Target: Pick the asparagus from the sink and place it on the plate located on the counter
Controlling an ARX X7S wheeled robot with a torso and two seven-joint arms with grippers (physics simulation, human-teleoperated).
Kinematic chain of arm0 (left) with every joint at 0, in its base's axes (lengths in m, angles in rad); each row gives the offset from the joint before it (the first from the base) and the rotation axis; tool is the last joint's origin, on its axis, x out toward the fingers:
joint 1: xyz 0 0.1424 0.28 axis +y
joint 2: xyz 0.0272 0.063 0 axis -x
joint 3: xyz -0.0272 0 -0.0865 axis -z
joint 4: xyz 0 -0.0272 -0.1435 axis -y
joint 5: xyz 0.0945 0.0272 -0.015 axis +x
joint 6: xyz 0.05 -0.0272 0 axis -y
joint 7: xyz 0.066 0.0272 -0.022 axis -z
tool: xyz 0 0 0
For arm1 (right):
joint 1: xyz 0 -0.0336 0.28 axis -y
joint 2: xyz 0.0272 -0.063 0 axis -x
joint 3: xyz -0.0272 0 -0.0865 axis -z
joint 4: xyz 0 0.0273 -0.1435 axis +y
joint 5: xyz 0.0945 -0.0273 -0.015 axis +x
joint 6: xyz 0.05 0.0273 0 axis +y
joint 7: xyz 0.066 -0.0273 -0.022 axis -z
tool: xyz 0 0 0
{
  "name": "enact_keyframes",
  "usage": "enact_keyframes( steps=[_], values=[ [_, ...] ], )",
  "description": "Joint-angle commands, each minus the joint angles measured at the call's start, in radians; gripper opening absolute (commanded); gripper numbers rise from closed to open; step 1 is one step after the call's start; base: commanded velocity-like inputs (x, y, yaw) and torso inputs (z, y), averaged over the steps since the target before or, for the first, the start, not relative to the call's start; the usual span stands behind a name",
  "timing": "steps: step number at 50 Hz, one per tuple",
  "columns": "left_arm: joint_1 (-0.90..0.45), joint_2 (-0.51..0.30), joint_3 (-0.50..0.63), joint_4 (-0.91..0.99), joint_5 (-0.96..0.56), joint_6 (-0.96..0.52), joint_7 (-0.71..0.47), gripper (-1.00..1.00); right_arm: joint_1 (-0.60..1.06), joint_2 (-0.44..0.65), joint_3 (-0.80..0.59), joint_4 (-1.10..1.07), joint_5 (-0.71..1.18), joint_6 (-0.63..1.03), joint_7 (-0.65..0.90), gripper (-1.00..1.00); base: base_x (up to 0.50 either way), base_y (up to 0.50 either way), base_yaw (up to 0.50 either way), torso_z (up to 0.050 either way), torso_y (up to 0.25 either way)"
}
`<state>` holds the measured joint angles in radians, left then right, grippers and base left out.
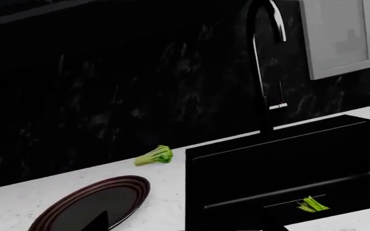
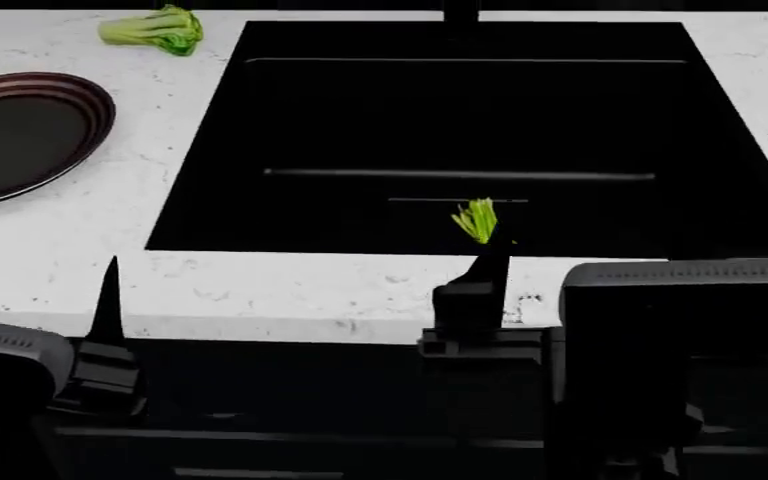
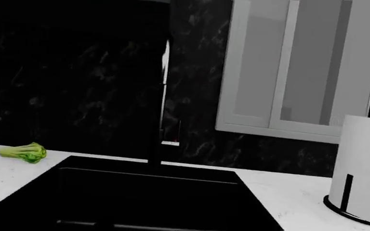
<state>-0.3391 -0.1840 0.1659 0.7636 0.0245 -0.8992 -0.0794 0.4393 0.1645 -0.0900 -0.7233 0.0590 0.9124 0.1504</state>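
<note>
Left wrist view: the asparagus (image 1: 311, 205) lay at lower right, on the floor of the black sink (image 1: 281, 163). The plate (image 1: 95, 204) sat at lower left on the white counter (image 1: 165, 185), and a bok choy (image 1: 155, 155) lay near the dark wall at centre. A black tap (image 1: 262, 62) rose behind the sink.

Head view: the asparagus (image 2: 476, 219) appeared at centre, inside the sink (image 2: 464, 120) near its front wall. The plate (image 2: 24, 135) was at the left edge and the bok choy (image 2: 156, 29) at upper left. The left gripper (image 2: 107, 300) showed one dark finger at lower left; its opening could not be told. The right gripper (image 2: 484, 285), below the asparagus and apart from it, likewise could not be judged.

Right wrist view: the sink (image 3: 140, 197) filled the lower frame, the bok choy (image 3: 24, 152) lay at left, a paper towel roll (image 3: 365, 168) stood at right, and a cabinet (image 3: 300, 67) hung at upper right.
</note>
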Motion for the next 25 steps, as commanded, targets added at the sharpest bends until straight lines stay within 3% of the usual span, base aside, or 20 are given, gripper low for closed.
enact_keyframes(
  steps=[1, 10, 13, 21, 25],
  values=[
    [-0.003, -0.006, 0.005, 0.002, -0.004, -0.005, -0.006, 1.00, 0.005, 0.004, -0.002, -0.008, 0.012, 0.008, 0.002, 1.00, 0.43, 0.39, 0.00, 0.000, 0.000],
    [-0.013, -0.006, 0.011, -0.001, -0.008, -0.024, -0.011, 1.00, 0.008, 0.013, -0.007, -0.008, 0.018, 0.017, 0.003, 1.00, 0.43, 0.38, 0.00, 0.000, 0.000],
    [-0.026, -0.005, 0.010, -0.004, -0.010, -0.042, -0.011, 1.00, 0.027, 0.013, -0.010, 0.014, 0.018, 0.037, 0.006, 1.00, 0.00, 0.00, 0.00, 0.000, 0.000],
    [-0.251, -0.007, 0.027, -0.006, -0.010, -0.251, 0.010, 1.00, 0.257, 0.011, -0.020, 0.048, 0.050, 0.261, -0.021, 1.00, 0.00, 0.00, 0.00, 0.000, 0.000],
    [-0.330, -0.007, 0.030, -0.031, -0.015, -0.301, 0.021, 1.00, 0.318, 0.012, -0.036, 0.089, 0.057, 0.286, -0.031, 1.00, 0.00, 0.00, 0.00, 0.000, 0.000]
  ],
)
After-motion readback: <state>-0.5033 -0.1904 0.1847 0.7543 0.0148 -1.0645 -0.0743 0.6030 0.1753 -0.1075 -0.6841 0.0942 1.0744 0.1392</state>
